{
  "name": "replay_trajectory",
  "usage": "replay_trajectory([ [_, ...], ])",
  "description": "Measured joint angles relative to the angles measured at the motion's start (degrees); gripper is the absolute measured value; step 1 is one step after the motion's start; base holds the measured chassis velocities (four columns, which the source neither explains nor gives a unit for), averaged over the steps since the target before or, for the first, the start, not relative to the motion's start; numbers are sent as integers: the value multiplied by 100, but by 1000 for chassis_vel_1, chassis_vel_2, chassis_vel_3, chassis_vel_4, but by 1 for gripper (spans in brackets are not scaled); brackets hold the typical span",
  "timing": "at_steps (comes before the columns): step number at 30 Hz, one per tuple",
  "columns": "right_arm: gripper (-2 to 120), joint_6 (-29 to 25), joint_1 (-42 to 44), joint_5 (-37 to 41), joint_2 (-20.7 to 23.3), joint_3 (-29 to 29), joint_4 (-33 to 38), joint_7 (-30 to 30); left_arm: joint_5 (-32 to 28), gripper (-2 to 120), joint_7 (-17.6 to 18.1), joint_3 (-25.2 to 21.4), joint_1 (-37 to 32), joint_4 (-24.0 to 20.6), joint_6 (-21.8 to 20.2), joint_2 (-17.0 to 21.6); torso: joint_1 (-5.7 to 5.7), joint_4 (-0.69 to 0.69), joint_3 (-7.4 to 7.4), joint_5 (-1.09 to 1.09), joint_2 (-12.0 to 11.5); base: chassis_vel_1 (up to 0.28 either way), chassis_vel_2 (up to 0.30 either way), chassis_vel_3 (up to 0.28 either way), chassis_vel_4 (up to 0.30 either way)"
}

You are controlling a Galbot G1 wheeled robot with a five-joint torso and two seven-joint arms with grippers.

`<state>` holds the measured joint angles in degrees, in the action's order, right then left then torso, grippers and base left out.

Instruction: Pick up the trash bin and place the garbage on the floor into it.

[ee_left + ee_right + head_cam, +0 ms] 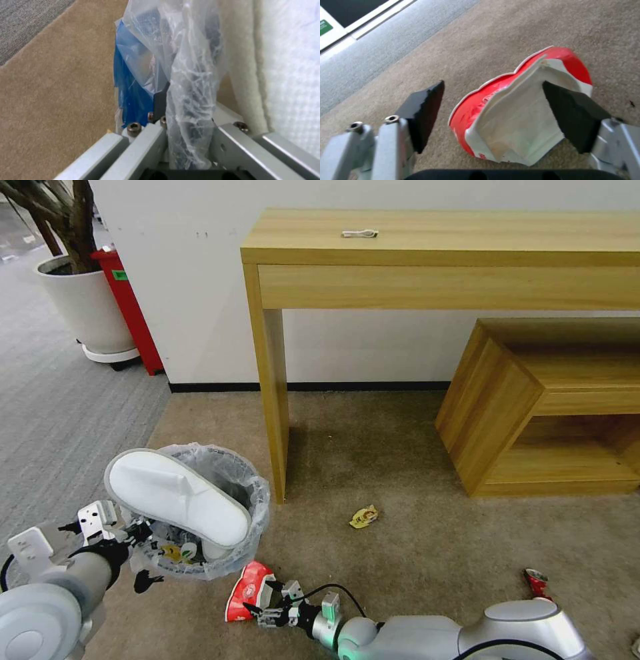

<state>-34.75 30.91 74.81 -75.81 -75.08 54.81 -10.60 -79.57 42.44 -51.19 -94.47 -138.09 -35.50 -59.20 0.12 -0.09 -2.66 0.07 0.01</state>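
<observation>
Two pincers: left clamps crinkly bin liner; right wide open, straddling red-white carton.

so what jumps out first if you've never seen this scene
A big white slipper lies across the mouth of the trash bin, which the left tool grips by its bag-lined rim. Beside it on the floor, the right tool hangs open around a red wrapper.

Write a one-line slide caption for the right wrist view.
Open right gripper straddles a red-and-white wrapper on the beige carpet, one finger beside it, the other over it.
</observation>
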Motion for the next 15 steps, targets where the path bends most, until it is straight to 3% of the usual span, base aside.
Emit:
replay_trajectory([
  [5, 64, 2, 52, -32, 22, 94, -16, 56, 41, 0, -4, 14, -5, -1, 1, -25, 0, 2, 0, 2, 0, 0, 0, 0, 0],
  [15, 57, 2, 105, -105, 102, 208, -81, 157, 46, 0, -5, 66, 17, -47, 28, -57, 0, 0, -1, -3, -2, 0, 0, 0, 0],
])
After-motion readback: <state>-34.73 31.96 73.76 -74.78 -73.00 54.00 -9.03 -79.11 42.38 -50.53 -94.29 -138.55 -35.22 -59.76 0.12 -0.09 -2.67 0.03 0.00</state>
